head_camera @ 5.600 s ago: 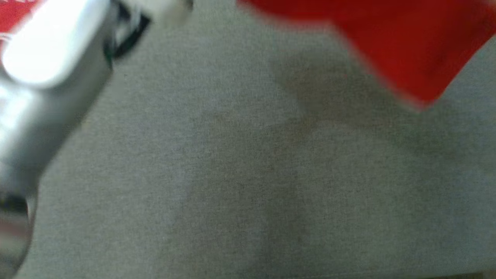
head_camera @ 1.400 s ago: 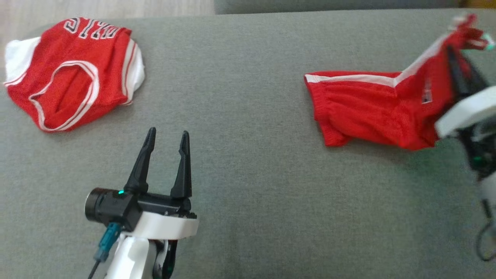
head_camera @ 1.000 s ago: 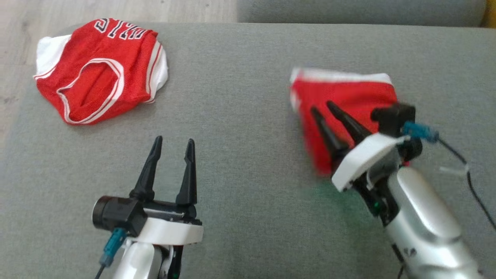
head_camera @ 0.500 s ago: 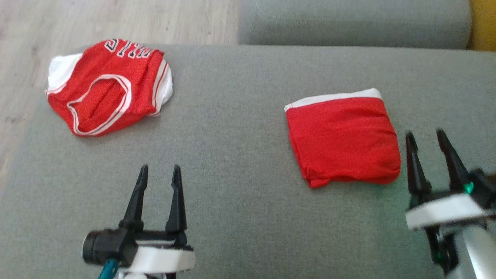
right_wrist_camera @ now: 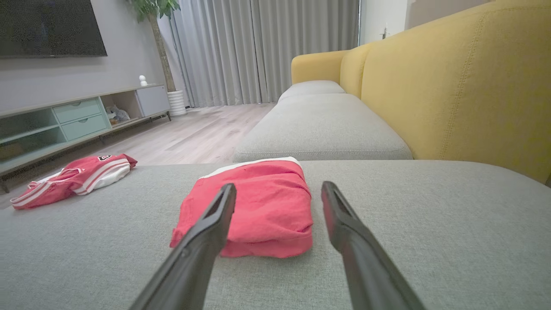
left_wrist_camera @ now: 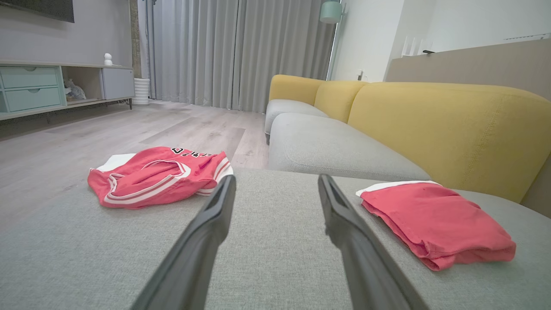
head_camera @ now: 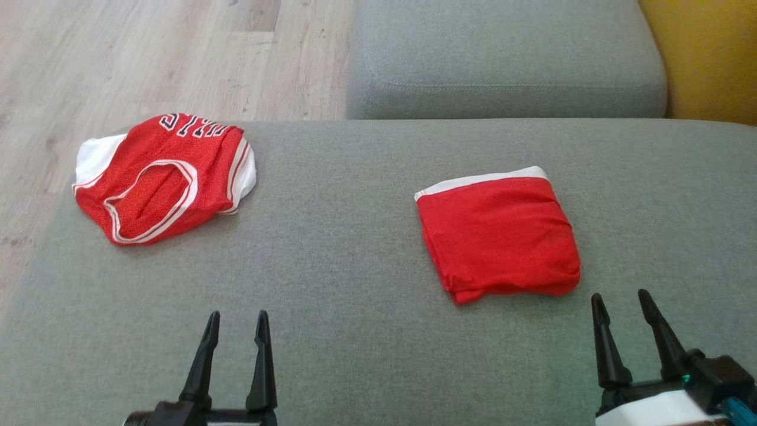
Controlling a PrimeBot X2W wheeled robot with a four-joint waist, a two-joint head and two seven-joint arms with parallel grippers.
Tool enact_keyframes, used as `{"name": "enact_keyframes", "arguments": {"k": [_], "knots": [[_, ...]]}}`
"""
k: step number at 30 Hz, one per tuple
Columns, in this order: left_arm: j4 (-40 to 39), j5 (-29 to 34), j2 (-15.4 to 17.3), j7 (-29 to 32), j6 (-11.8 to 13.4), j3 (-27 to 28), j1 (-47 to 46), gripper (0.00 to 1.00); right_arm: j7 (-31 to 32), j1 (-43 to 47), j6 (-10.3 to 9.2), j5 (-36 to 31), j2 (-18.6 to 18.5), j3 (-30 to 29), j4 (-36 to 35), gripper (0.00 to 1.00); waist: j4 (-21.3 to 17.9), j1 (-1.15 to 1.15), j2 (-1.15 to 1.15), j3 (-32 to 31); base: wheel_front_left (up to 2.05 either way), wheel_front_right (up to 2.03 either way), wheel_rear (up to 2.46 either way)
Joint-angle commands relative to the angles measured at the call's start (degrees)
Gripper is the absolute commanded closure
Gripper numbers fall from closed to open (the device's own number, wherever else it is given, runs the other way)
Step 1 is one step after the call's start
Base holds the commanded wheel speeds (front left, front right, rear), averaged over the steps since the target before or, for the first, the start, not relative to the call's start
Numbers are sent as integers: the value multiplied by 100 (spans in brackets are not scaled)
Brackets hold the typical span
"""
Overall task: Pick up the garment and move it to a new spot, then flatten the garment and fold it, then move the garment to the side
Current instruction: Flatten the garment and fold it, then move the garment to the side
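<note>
**Item:** red shorts (head_camera: 497, 236), folded square, laid flat on the grey sofa seat (head_camera: 355, 331), at 11 o'clock from the right gripper (head_camera: 620, 294).

**Change noted:** the shorts, already let go by the right gripper a second ago, have been left lying and the gripper drawn back. Its fingers are spread wide and nothing is held.

**Left gripper** (head_camera: 237, 314): fingers spread wide, empty.

**Red jersey** (head_camera: 159, 177): crumpled, at 11 o'clock from the left gripper.

**Judgement:** folding and setting aside are taken as done, and the task as near complete.
</note>
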Motion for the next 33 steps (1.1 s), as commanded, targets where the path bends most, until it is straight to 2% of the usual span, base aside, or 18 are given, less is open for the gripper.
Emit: {"name": "enact_keyframes", "arguments": {"k": [1, 21, 33], "knots": [[-128, 46, -12, -30, -12, 224, -97, 0, -61, -112, -4, -54, -38, 145, -206, 0, -32, 1, 0, -37, 0, 0, 0], [-89, 14, -13, -30, 22, 200, 22, 0, -62, -85, -4, -136, -85, 227, -174, 0, -89, 1, 0, -137, 0, 0, 0], [-100, 17, -13, -30, 29, 131, -68, 0, -62, -143, -4, -253, -116, 237, -88, 0, -6, 1, 0, 56, 0, 0, 0]]}}
